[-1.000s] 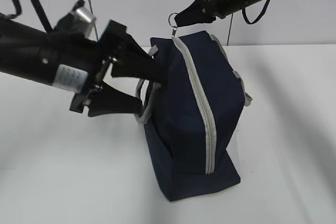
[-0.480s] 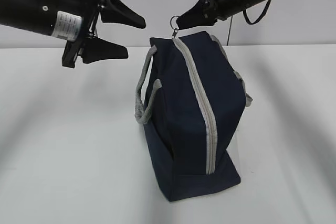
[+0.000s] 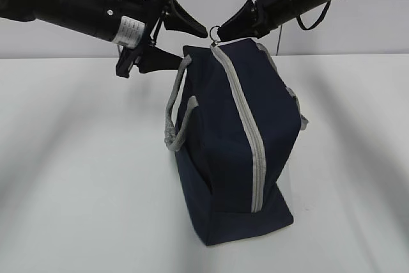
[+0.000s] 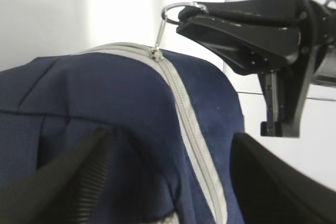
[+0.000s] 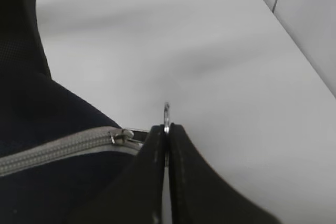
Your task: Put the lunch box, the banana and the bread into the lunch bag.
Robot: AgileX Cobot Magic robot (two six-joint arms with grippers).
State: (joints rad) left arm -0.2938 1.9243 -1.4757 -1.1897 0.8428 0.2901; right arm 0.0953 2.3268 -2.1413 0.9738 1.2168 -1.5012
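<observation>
A white table point(image 3: 77, 177) fills the exterior view, with a pale wall behind it. On the table stands the lunch bag point(image 3: 223, 151), a tall navy-blue fabric bag, upright, with its grey zipper point(image 3: 246, 132) running closed from the top edge down the side that faces the camera. A grey strap handle point(image 3: 174, 110) hangs on the bag's left side.

Two black robot arms reach in from the upper corners, both above the bag's top. The left gripper point(image 3: 185, 46) hovers just beside the bag's upper left corner, its two fingers spread apart and gripping nothing; in the left wrist view those fingers frame the bag's top from either side, close to the fabric, though contact cannot be told.

The right gripper point(image 3: 225, 31) sits just above the bag's top edge, at the zipper's upper end. Its fingers are pressed together, pinching the metal ring pull point(image 5: 166, 115), the smallest item here. The ring stands upright between the fingertips, linked to the zipper slider point(image 5: 124, 136) directly below and beside them.
</observation>
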